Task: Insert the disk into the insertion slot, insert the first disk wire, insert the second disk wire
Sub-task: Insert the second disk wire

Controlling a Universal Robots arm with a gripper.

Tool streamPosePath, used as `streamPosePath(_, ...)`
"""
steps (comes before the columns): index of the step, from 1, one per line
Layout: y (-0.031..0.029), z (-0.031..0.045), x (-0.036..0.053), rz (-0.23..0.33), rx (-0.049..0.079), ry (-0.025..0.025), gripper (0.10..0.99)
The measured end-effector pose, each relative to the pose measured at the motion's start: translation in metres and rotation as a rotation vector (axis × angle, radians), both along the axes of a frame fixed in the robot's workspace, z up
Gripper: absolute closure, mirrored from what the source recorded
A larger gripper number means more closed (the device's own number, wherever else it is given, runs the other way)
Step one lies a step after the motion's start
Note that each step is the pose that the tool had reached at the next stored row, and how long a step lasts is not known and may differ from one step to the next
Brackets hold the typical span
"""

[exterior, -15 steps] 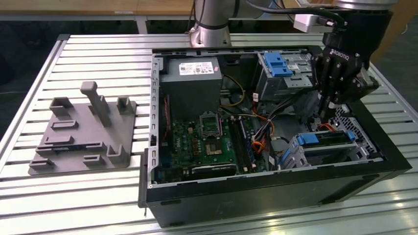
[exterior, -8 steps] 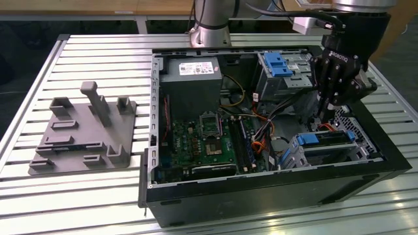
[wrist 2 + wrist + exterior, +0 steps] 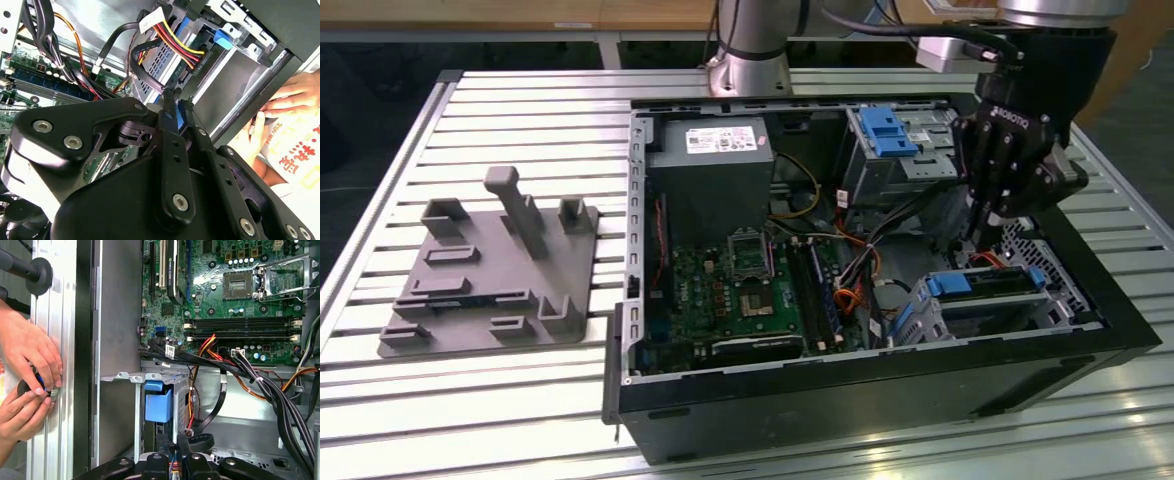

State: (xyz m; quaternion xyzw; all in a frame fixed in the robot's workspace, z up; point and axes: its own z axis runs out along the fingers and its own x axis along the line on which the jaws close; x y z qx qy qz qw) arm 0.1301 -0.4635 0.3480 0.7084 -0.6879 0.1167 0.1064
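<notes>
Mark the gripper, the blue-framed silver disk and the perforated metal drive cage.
gripper (image 3: 176,97), second wrist view, between its black fingertips.
blue-framed silver disk (image 3: 987,283), exterior view, on its top face.
perforated silver-grey metal drive cage (image 3: 1070,296), exterior view, on its side wall.

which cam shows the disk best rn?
Exterior view: the disk sits in the insertion slot, blue carrier visible, end effector just above. The first wrist view shows its blue end; the second a blue sliver behind the fingers.

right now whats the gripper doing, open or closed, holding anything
Gripper: fingers nearly together down by the disk in the insertion slot, pinching a black cable, it seems.
Person's hands: resting on the table outside the case.
</notes>
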Motion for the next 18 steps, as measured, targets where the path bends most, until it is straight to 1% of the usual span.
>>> streamPosePath(11,-0.0003,-0.0028,-0.0001,0.000,-0.002,0.0000,0.871)
streamPosePath(18,-0.0003,-0.0046,-0.0001,0.000,-0.006,0.0000,0.871)
